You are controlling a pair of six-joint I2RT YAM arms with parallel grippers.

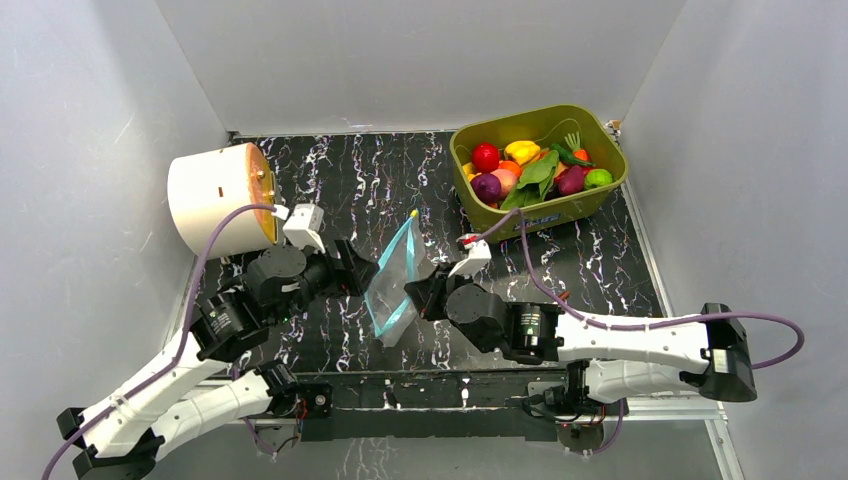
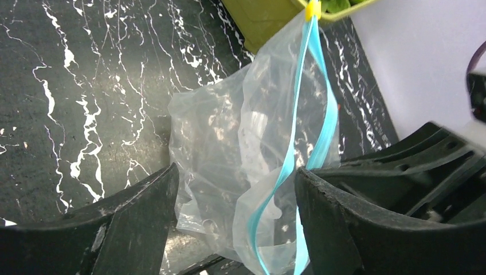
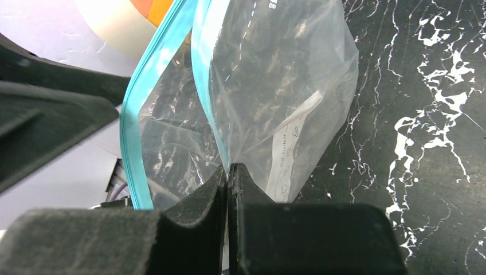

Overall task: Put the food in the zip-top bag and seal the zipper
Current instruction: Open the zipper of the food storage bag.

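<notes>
The clear zip-top bag (image 1: pixel 390 285) is held up off the table between my two grippers, its mouth partly open. Its light-blue zipper (image 1: pixel 407 240) has a yellow slider at the far end (image 2: pixel 312 10). My right gripper (image 1: pixel 420 293) is shut on one lip of the zipper (image 3: pixel 209 114), and the bag's white label (image 3: pixel 289 154) shows beside it. My left gripper (image 1: pixel 362 268) is open, and the bag (image 2: pixel 218 132) and zipper strip (image 2: pixel 292 166) hang between its fingers (image 2: pixel 137 212). The food (image 1: pixel 530 168) lies in the olive-green tub: a red apple (image 1: pixel 486 156), a purple onion (image 1: pixel 487 186) and a green leaf (image 1: pixel 537 172) among several others.
The olive-green tub (image 1: pixel 600 125) stands at the back right, and its corner shows in the left wrist view (image 2: pixel 263 20). A white cylinder with an orange face (image 1: pixel 215 195) stands at the back left. The table is black marble (image 1: pixel 620 260) with white walls around it.
</notes>
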